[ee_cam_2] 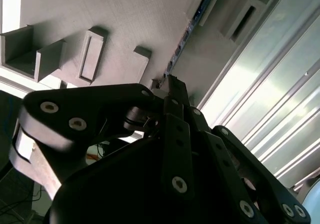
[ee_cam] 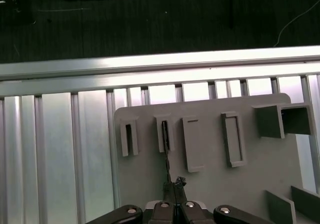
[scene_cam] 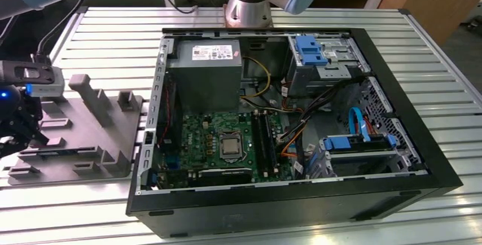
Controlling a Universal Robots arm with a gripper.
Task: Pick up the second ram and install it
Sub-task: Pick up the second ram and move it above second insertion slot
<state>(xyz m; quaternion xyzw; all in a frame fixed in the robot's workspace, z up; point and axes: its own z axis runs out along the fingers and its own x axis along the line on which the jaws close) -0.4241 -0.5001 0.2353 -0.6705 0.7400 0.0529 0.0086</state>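
The second ram (ee_cam: 164,136) is a thin dark stick seen edge-on, standing in a narrow slot of the grey moulded tray (ee_cam: 210,179). In the second wrist view the ram (ee_cam_2: 187,31) runs as a slim line of chips from the tray (ee_cam_2: 125,14) down to the fingertips. My gripper (ee_cam: 172,186) has its black fingers drawn together on the near end of the stick, which the second wrist view confirms at the gripper (ee_cam_2: 167,81). In the exterior view the gripper (scene_cam: 19,135) hangs over the tray (scene_cam: 90,138) at the exterior view's left.
An open computer case (scene_cam: 391,160) lies to the exterior view's right of the tray, with its motherboard (scene_cam: 218,138) and memory slots (scene_cam: 263,138) exposed. The arm's base (scene_cam: 249,2) stands behind the case. Upright posts (scene_cam: 94,95) rise from the tray. The slatted metal table (ee_cam: 60,149) ends just past the tray.
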